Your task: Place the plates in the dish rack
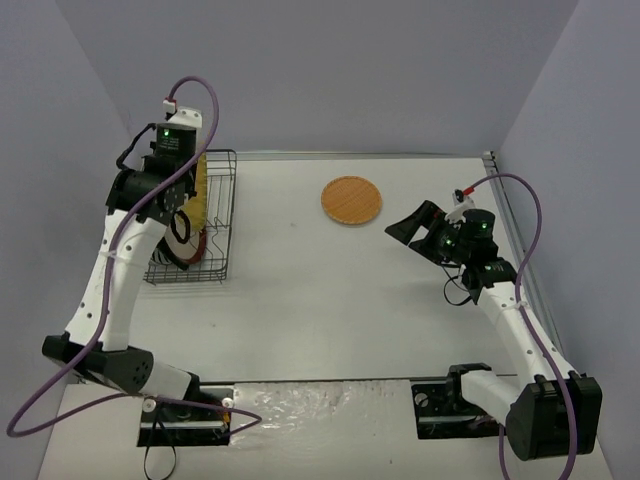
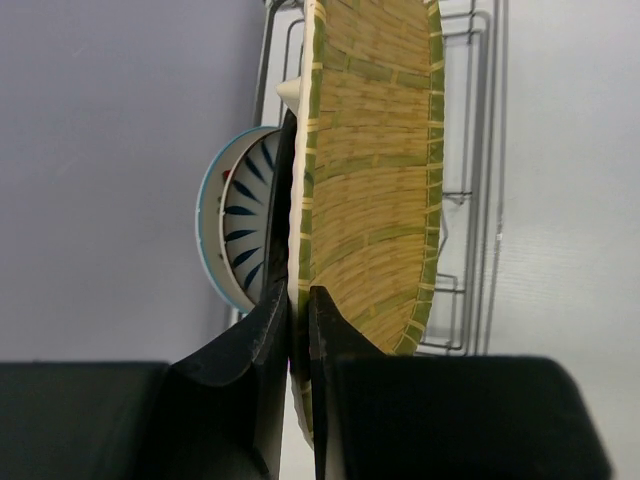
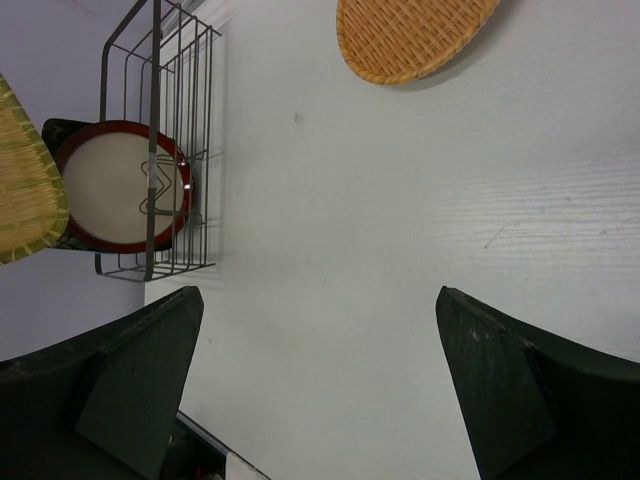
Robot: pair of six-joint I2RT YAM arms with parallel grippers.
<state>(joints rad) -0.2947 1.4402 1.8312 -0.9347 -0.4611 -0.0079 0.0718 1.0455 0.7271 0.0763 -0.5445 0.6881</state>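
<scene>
My left gripper (image 2: 300, 300) is shut on the edge of the yellow-green striped oblong plate (image 2: 370, 170) and holds it on edge over the black wire dish rack (image 1: 222, 215). A white plate with dark radial stripes (image 2: 240, 225) stands in the rack just behind it. In the right wrist view, a dark-red-rimmed cream plate (image 3: 115, 185) stands upright in the rack (image 3: 160, 140). The orange round plate (image 1: 351, 200) lies flat on the table, apart from both arms. My right gripper (image 1: 415, 228) hovers open to its right, with only bare table between its fingertips (image 3: 318, 295).
The rack sits against the left wall, with the back wall just beyond it. White tabletop (image 1: 320, 300) stretches between the rack and the right arm. A rail runs along the table's right edge (image 1: 505, 215).
</scene>
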